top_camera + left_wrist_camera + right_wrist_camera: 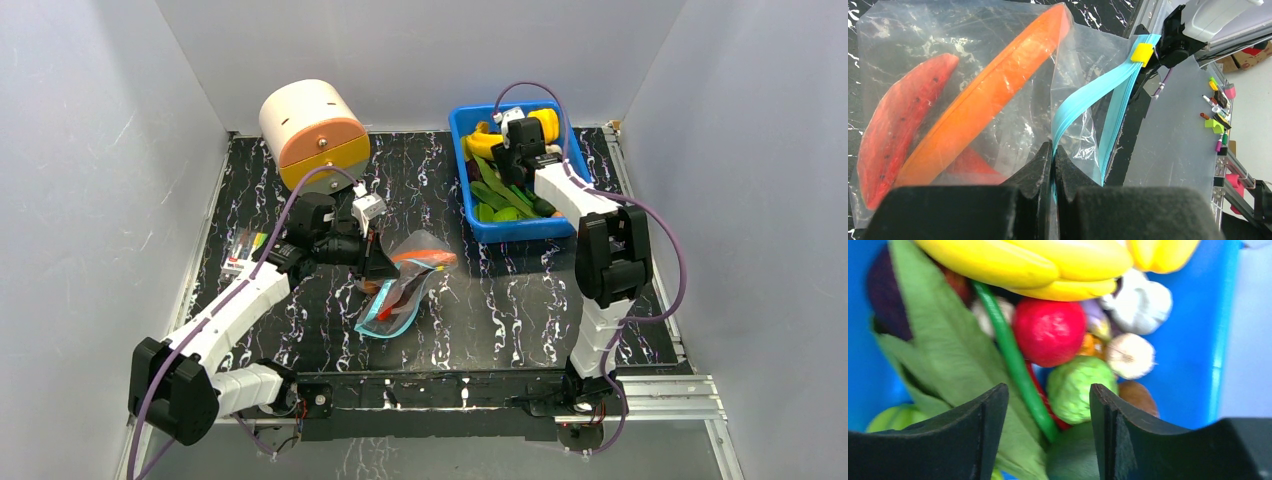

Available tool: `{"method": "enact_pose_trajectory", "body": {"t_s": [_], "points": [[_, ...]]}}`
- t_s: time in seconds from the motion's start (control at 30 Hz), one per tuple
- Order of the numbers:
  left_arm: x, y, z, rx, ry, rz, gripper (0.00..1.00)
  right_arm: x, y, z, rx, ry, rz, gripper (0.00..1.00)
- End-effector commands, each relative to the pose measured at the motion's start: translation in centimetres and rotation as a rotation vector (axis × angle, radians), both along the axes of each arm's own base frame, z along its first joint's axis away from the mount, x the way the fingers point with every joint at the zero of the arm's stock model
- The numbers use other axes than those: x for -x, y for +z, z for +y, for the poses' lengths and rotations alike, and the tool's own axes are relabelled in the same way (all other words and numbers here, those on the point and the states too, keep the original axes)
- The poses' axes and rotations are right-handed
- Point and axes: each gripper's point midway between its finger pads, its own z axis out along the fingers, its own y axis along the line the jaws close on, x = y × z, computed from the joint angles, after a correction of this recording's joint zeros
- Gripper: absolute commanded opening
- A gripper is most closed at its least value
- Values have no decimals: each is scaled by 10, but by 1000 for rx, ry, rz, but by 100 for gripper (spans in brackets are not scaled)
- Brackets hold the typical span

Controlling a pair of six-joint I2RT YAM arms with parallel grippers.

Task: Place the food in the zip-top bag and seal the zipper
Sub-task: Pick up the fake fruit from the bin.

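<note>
Left wrist: left gripper [1053,165] is pinching zipper [1083,100] tight, propping zip-top bag [973,40]; right gripper [1048,430] is hovering agape, empty, over 1 o'clock food [1049,332].

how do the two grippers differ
The left gripper is shut on the teal-blue zipper strip of the clear crinkly zip-top bag; the right gripper is open and empty. The left is mid-table; the right hangs over the blue plastic bin of toy food. Both have black fingers.
</note>
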Motion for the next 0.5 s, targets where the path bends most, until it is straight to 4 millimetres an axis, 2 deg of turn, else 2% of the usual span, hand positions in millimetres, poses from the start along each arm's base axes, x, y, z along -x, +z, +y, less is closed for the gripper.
{"method": "enact_pose_trajectory", "body": {"t_s": [0.0,0.07,0.3,0.47], "points": [[4,17,0,29,-21,-55,0,-20,60,-39,176,-132,-150,62],[3,18,-1,31,-21,-58,0,-21,62,-38,152,-151,-137,65],[7,20,1,35,-23,-64,0,-37,51,-3,0,-13,-136,68],[5,23,1,38,-21,-77,0,-52,45,-3,-10,-39,-147,70]]}}
